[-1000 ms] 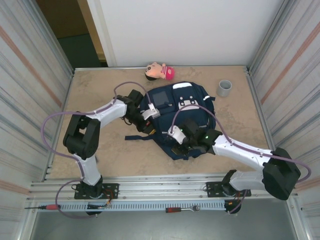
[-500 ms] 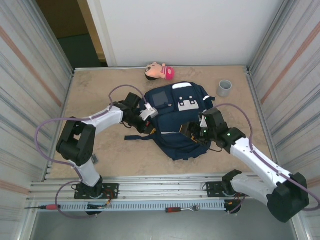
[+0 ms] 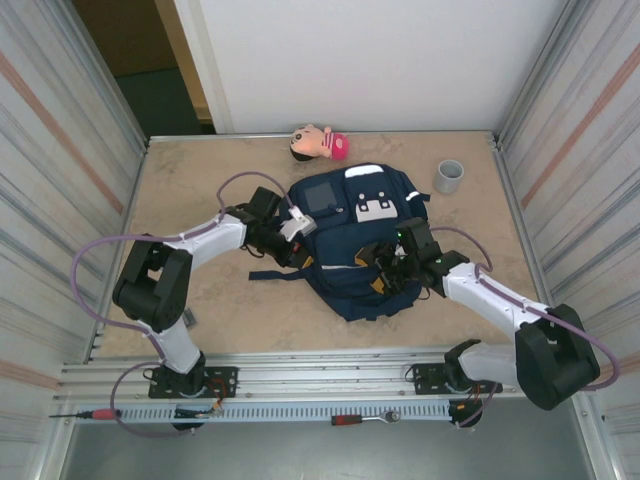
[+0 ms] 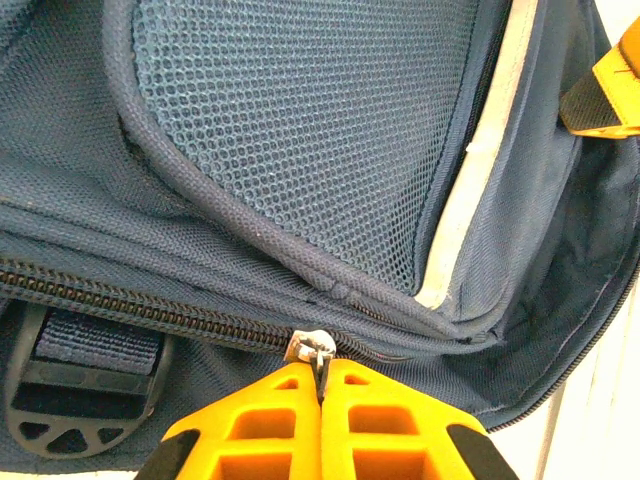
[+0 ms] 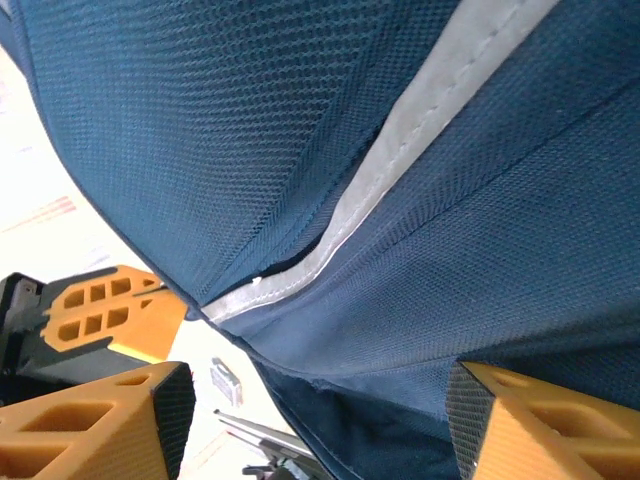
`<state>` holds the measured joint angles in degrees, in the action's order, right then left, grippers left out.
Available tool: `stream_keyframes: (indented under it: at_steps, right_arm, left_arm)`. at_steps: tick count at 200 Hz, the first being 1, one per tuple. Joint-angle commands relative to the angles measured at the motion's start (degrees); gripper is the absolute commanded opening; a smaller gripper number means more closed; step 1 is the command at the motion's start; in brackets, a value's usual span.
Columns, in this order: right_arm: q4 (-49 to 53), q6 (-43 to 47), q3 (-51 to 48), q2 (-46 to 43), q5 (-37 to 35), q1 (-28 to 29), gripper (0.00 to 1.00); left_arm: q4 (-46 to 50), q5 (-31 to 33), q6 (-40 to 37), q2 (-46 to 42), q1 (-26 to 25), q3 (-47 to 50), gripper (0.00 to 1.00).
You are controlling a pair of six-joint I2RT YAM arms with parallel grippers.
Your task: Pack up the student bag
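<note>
Left claw (image 4: 320, 378): clamped shut on the metal zipper pull (image 4: 312, 347), bottom centre of the left wrist frame, zipper line (image 4: 120, 300) running off to the left. Right claw (image 5: 315, 375): spread wide open, fingers (image 5: 90, 425) at the lower corners of the right wrist frame, navy fabric and a white stripe (image 5: 440, 95) between and above. Student bag (image 3: 345, 240): lay on the table (image 3: 200, 180), centre of the top frame, between both claws.

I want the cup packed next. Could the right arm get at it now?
Probably yes: the right claw is open on the backpack, and the cup stands alone on bare table nearby.
</note>
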<state>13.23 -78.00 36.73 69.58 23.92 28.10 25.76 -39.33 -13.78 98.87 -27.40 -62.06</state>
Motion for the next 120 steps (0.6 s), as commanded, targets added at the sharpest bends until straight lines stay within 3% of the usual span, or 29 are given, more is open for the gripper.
stream_keyframes:
  at_steps: [1, 29, 62, 120]
  right_arm:
    - [-2.7, -2.9, -0.3, -0.5, -1.5, -0.1, 0.69]
    - [2.3, -2.7, -1.6, -5.0, -3.6, -0.2, 0.73]
    - [1.5, -4.1, -4.5, -8.3, -3.2, -0.9, 0.75]
    - [-9.3, -7.3, -5.1, -2.4, -2.8, -1.2, 0.69]
  left_arm:
    - [-2.5, -2.5, 1.3, -3.3, -0.3, 0.8, 0.0]
    - [-2.3, -1.7, 1.4, -2.7, 0.1, 0.8, 0.0]
    - [-3.3, -2.3, 2.4, -2.7, 0.1, 1.2, 0.0]
    - [-3.1, -2.7, 2.0, -2.9, -0.3, 0.8, 0.0]
